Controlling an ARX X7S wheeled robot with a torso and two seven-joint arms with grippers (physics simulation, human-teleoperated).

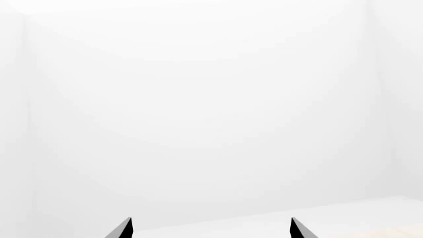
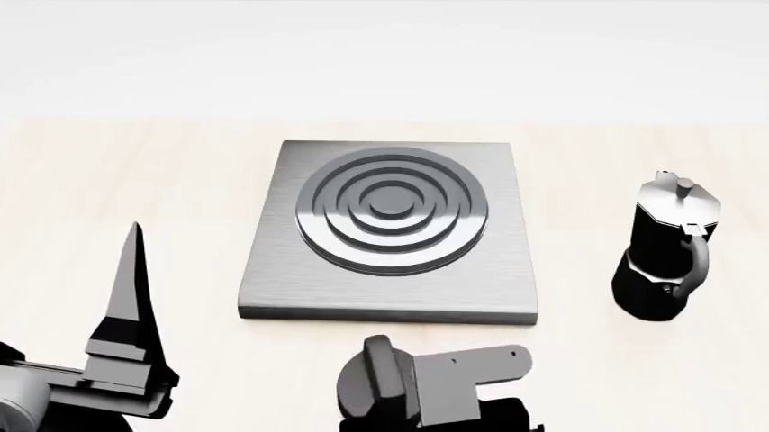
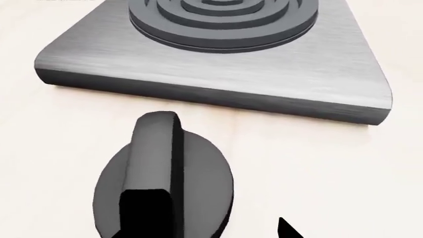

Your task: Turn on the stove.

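At the left, the left end effector (image 2: 135,270) stood idle above the bench (image 2: 96,180), fingers spread and holding nothing. In the middle lay the stove (image 2: 391,229), its knob (image 3: 162,183) just in front. The right end effector (image 2: 427,387) hung at the knob, grip unclear; it probably needed to clasp and twist the ridge.

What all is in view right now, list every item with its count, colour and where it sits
stove: one, brushed grey slab with ringed burner, centre of the table
knob: one, black, on the table just in front of the stove
moka pot: one, black and silver, upright, right of the stove
table: one, pale wood
left gripper: black fingers, raised near the left edge
right gripper: grey and black, at the knob; jaw state unclear
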